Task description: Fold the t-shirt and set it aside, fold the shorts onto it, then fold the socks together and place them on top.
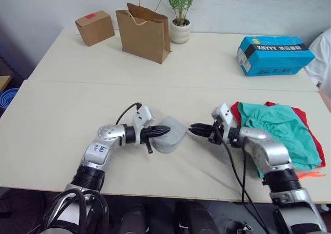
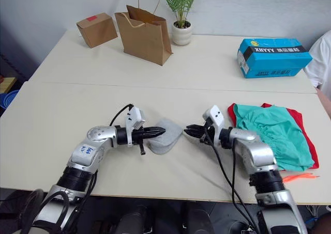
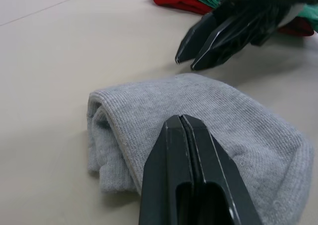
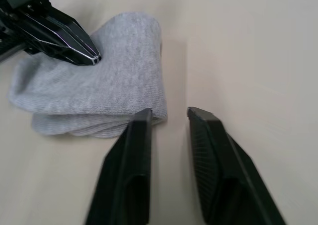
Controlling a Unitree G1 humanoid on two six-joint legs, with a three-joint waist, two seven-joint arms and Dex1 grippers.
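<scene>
Grey knit, folded double, the socks (image 1: pixel 169 134) lie on the desk (image 1: pixel 62 115) between my two tools, their long axis running more front to back, with the shorts (image 1: pixel 279 133) stacked on the red t-shirt (image 1: pixel 310 128) to my right. My left tool (image 1: pixel 163 131) rests on the bundle's top, fingers pressed together. My right tool (image 1: pixel 192 130) sits just beside the folded end, slightly spread, gripping nothing. Whether both socks sit squarely inside the fold I cannot tell.
</scene>
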